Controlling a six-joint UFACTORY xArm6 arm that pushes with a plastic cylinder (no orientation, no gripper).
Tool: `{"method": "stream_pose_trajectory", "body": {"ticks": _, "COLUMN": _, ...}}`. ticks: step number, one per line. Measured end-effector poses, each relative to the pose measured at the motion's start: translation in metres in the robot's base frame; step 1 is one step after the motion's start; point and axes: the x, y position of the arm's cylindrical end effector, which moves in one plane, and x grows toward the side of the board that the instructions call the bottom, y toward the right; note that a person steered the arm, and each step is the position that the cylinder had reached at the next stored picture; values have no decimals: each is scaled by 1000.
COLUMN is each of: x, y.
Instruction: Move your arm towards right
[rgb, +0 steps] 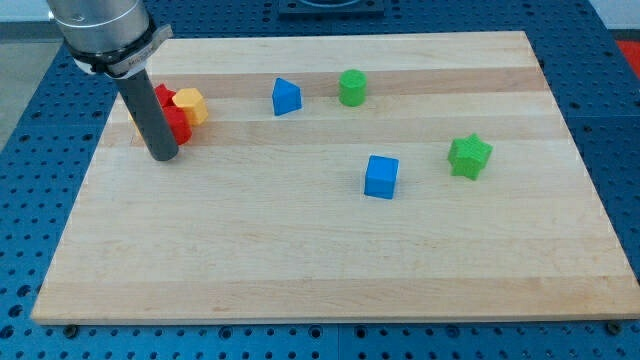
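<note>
My tip (163, 156) stands on the wooden board (300, 250) near its left edge. Right behind and beside the rod is a tight cluster of two red blocks (176, 118) and yellow blocks (191, 105); the rod hides part of the cluster. A blue triangular block (286, 96) lies to the right of the cluster, and a green cylinder (352, 87) farther right. A blue cube (381, 176) sits right of the board's middle. A green star (469, 156) is at the right.
The board rests on a blue perforated table (620, 120). The arm's grey metal body (100, 30) fills the view's top left corner above the rod.
</note>
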Motion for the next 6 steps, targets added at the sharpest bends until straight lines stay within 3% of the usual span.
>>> {"method": "stream_pose_trajectory", "body": {"ticks": 3, "x": 6, "y": 20}}
{"method": "stream_pose_trajectory", "body": {"ticks": 5, "x": -18, "y": 140}}
{"method": "stream_pose_trajectory", "body": {"ticks": 6, "x": -27, "y": 141}}
